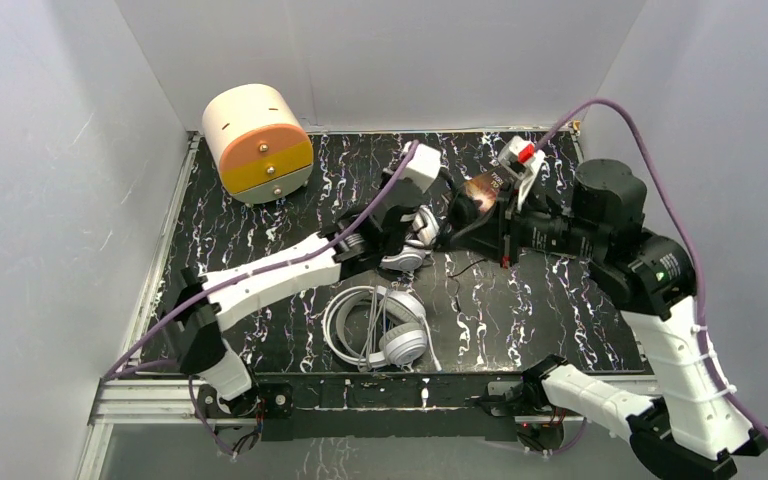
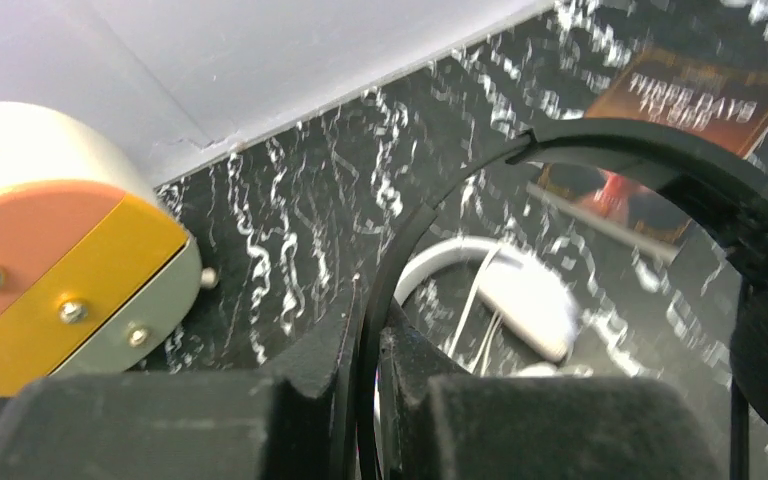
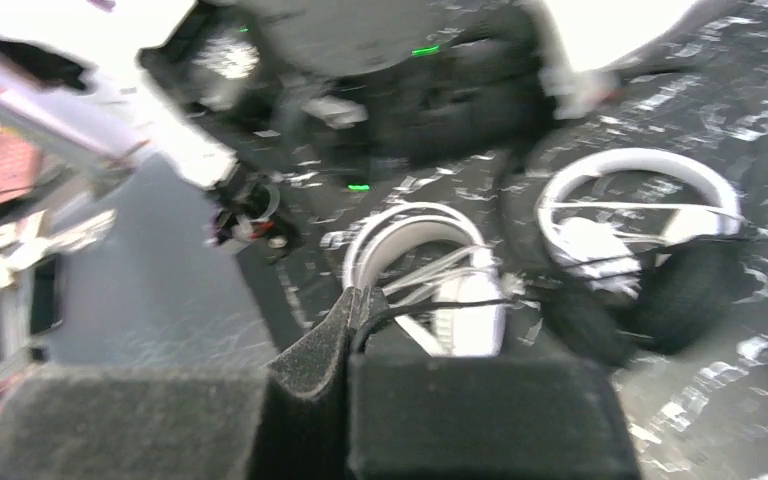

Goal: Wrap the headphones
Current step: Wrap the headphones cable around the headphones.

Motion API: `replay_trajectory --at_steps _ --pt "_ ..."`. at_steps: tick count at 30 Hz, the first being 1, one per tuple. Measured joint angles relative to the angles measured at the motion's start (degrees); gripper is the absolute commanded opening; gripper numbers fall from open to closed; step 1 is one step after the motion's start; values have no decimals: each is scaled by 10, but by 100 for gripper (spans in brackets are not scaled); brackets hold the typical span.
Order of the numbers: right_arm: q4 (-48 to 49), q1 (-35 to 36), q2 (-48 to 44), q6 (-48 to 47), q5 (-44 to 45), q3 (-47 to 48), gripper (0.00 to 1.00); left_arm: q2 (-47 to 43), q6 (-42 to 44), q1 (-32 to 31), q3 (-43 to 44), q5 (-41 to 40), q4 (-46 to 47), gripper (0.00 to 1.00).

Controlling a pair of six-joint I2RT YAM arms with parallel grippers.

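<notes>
Left gripper [image 2: 370, 322] clamps the band of the black headphones [image 2: 650, 145], right gripper [image 3: 358, 312] pinches their cord [image 3: 430, 308], so wrapping seems unfinished.

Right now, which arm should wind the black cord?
Probably the right: the right gripper pinches the black cord, while the left gripper is busy clamping the black headphones by the band.

Black, white-veined table [image 1: 520, 310]. Bears a cream drawer box [image 1: 257, 142] far left, big white headphones [image 1: 378, 328] near the front, slimmer white headphones [image 1: 415, 240] at centre, a brown booklet [image 1: 482, 188] toward the far right.
</notes>
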Motion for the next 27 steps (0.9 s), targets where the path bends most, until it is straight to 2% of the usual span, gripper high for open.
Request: replay_trajectory --at_steps 3,7,12,13,16,23,27 --pt "-68 1 38 -42 83 64 0 -68 11 4 -78 42 -14 0" --pt "-116 1 64 -87 166 100 0 -158 18 6 -120 73 -35 0" --pt "-129 1 71 -127 231 127 2 -239 26 9 -145 143 -53 0" --pt "-128 1 71 -134 244 128 2 -266 25 9 -158 188 -54 0" --pt "-122 5 76 -144 279 125 3 -287 17 9 -172 231 -52 0" --pt "-44 9 71 -141 326 8 6 -335 -47 12 -184 340 -61 0" --pt "25 7 73 -126 307 -71 6 -340 -111 12 -178 405 -70 0"
